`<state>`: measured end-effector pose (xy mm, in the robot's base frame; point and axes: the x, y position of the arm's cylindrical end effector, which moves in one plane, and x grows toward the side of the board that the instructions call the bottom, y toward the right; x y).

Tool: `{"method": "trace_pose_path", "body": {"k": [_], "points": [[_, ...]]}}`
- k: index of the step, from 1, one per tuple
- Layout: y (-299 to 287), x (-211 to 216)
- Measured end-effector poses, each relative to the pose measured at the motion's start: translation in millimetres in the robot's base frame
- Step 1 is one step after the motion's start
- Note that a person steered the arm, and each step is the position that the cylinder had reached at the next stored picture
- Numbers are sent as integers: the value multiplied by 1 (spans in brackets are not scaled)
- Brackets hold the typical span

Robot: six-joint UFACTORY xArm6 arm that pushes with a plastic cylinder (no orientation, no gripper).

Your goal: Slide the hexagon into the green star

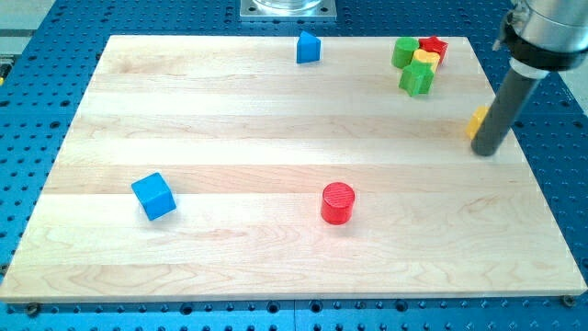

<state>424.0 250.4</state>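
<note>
The yellow hexagon (477, 120) lies near the board's right edge, mostly hidden behind my rod. My tip (488, 152) rests on the board just below and right of it, touching or nearly touching it. The green star (416, 79) sits up and to the left of the hexagon, apart from it. It is in a cluster at the view's top right with another green block (403, 51), a yellow block (424, 59) and a red block (434, 46).
A red cylinder (337, 203) stands at the lower middle. A blue cube (152, 196) is at the lower left. A blue block (308, 47) sits at the top middle. The wooden board (276, 119) ends just right of my rod.
</note>
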Motion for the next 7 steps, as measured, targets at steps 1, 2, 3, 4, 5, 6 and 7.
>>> {"method": "trace_pose_path", "body": {"k": [1,2,3,4,5,6,7], "points": [[-1,-28],[19,-36],[43,-33],[53,-42],[34,-60],[-18,-67],[-30,-69]]}}
